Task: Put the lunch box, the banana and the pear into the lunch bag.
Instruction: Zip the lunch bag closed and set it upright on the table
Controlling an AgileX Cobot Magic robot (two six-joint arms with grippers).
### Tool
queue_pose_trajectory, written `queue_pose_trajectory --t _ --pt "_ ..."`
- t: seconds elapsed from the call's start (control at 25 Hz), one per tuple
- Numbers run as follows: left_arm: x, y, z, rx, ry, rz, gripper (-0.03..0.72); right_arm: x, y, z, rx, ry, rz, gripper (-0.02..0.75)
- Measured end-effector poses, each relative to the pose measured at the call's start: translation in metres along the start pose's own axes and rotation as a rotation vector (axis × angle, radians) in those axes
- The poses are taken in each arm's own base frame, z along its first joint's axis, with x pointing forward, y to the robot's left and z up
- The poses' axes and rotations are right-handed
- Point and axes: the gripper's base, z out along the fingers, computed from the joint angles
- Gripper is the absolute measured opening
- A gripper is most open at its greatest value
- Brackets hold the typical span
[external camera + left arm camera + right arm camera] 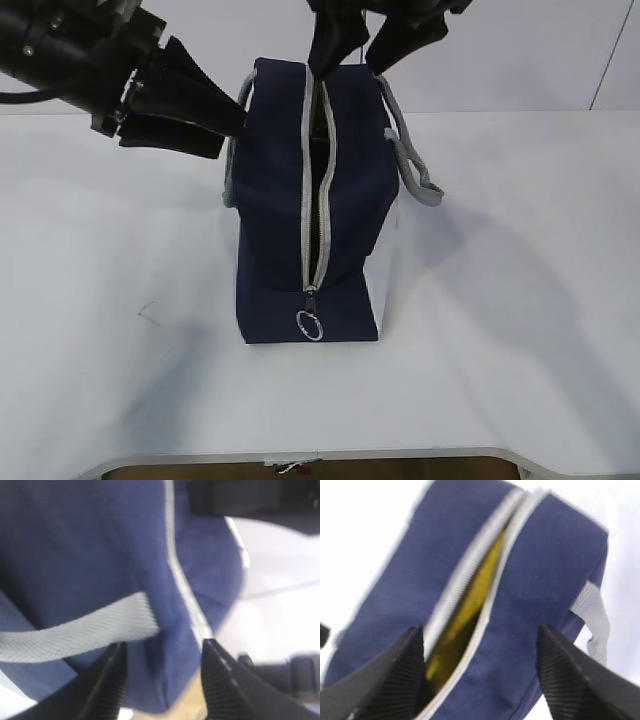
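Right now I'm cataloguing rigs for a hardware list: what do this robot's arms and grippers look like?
Both arms are black. The left gripper has long, tapering wedge-shaped fingers on a bulky cylindrical wrist with a black cable. The right gripper has the same black fingers, with finely ribbed inner pads. No markings visible.

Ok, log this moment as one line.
lunch bag: upright, zipper open | yellow lining inside | left gripper: open at bag | right gripper: open above

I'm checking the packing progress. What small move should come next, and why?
Probably lift the right hand straight up, clear of the lunch bag. Its fingers are spread and empty above the zipper opening, and the yellow showing inside the slit is the bag's lining.
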Motion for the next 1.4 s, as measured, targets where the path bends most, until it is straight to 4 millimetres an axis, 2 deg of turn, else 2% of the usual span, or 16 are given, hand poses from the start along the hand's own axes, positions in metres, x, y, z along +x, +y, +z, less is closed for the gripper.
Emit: queue_pose_trajectory --t 0.28,0.52,0.64,0.76,0.88,0.92,1.0,1.16,1.28,1.4 --pt "-0.014 -0.005 -0.022 -0.162 0.04 0.01 0.409 0.001 0.015 -0.062 -0.009 -0.126 -0.027 0.53" --pt "-0.006 -0.011 -0.046 -0.404 0.085 -0.009 0.388 0.012 0.023 -0.096 -0.007 -0.177 -0.046 0.529" --pt "0.001 -0.022 -0.056 -0.526 0.106 0.018 0.367 0.028 0.024 -0.101 -0.005 -0.142 -0.051 0.529" --pt "0.006 -0.038 -0.063 -0.575 0.1 0.052 0.358 0.049 0.023 -0.099 0.002 -0.131 -0.069 0.529" --pt "0.01 -0.053 -0.067 -0.575 0.084 0.079 0.351 0.073 0.022 -0.1 0.03 -0.231 -0.107 0.529" --pt "0.01 -0.057 -0.068 -0.573 0.078 0.087 0.351 0.08 0.023 -0.106 0.045 -0.304 -0.128 0.529" --pt "0.012 -0.062 -0.071 -0.571 0.069 0.091 0.349 0.103 0.022 -0.11 0.074 -0.414 -0.155 0.529" --pt "0.013 -0.067 -0.075 -0.571 0.054 0.096 0.343 0.143 0.016 -0.102 0.131 -0.562 -0.152 0.529" --pt "0.013 -0.068 -0.075 -0.571 0.055 0.095 0.34 0.157 0.014 -0.098 0.148 -0.61 -0.14 0.529" --pt "0.013 -0.068 -0.075 -0.571 0.055 0.095 0.339 0.157 0.014 -0.097 0.143 -0.631 -0.126 0.529"
